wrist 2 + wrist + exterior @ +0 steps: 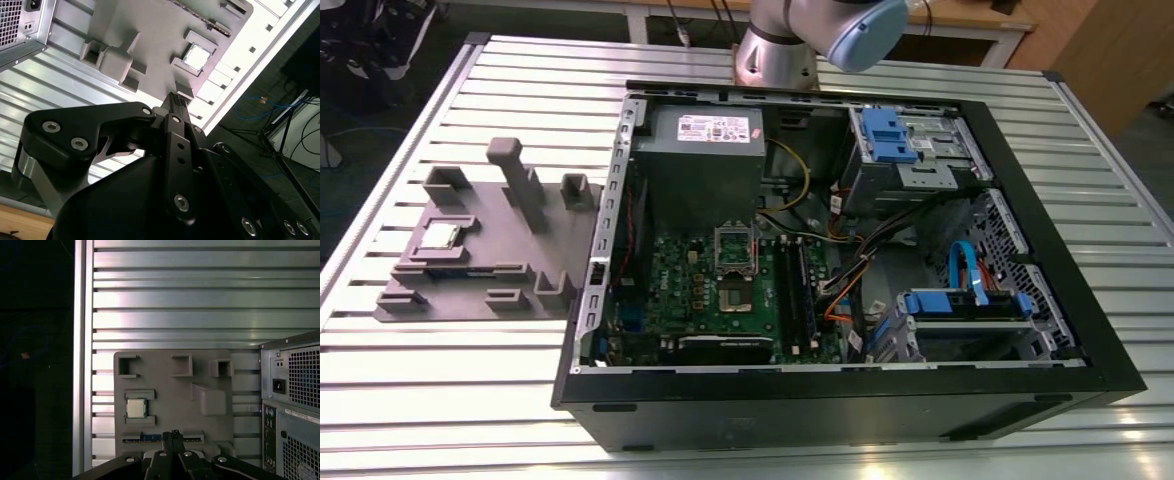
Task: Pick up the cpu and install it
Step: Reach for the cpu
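The cpu (443, 236) is a small silvery square lying in a pocket of the grey fixture plate (480, 255), on the exterior view's left beside the open computer case. Both wrist views show it too: the cpu (136, 408) between two raised ribs, and the cpu (196, 56) on the fixture plate (150, 30). My gripper (172, 434) hangs well above the fixture plate (200, 365), its black fingers pressed together and holding nothing. In the second wrist view the gripper (174, 98) points towards the fixture, short of the cpu. The socket (738, 297) sits on the green motherboard inside the case.
The open black case (1067, 250) holds a grey power supply (700, 135), blue drive cages (897, 135) and loose cables (854, 270). The rear of the case (292, 405) stands close to the fixture. The slatted metal table (175, 295) ends at an edge (82, 340), with dark floor beyond.
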### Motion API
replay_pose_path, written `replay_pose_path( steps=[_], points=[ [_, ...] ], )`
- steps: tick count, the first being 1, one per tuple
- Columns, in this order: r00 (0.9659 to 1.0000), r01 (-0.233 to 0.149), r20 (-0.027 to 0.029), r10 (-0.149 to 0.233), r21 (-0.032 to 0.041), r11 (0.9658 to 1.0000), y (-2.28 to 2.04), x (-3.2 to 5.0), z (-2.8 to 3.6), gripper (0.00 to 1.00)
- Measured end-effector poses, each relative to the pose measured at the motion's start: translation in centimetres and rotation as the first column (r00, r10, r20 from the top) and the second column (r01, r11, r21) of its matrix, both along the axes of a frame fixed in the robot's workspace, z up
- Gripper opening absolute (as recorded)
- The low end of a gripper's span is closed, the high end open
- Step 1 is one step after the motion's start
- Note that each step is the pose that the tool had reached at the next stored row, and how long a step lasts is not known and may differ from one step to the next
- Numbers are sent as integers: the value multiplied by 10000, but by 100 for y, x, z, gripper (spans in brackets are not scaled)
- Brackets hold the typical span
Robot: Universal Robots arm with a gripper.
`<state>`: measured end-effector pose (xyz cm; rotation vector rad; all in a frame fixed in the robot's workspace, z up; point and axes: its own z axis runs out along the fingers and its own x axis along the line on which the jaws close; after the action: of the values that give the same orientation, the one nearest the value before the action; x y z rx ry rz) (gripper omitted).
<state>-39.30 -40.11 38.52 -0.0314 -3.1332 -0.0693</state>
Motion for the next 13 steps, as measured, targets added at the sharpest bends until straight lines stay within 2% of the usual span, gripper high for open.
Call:
replay_pose_path(
  steps=[13],
  points=[
    [10000, 0, 0, 0, 0, 10000, 0, -164, -1, 10]
  ],
)
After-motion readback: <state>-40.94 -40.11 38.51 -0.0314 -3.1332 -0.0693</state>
